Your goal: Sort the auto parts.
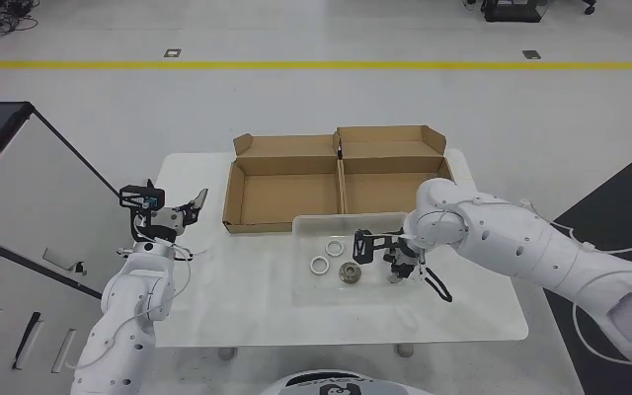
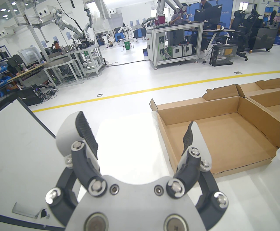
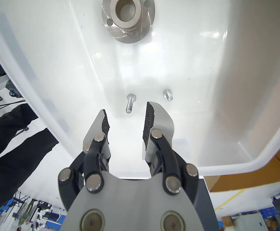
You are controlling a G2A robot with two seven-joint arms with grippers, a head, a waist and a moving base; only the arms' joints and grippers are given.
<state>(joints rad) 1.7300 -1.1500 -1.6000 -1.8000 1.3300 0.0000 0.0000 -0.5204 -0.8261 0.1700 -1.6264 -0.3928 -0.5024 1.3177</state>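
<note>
Right claw (image 3: pixel 127 110), half open and empty, hangs low inside the tub (image 3: pixel 240 167), its gap lined up on a bolt (image 3: pixel 130 102), probably to pinch it. Left claw (image 2: pixel 136 119) hangs wide beside the box (image 2: pixel 218 135), out of the way.

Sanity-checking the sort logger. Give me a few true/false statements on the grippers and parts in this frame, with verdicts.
1. The right gripper is open over a bolt in the white tray. True.
2. The left gripper holds a white ring. False: it is open and holds nothing, beside a cardboard box.
3. The metal flange lies in a cardboard box. False: it lies in the white tray.
4. Two white rings lie in the tray. True.
</note>
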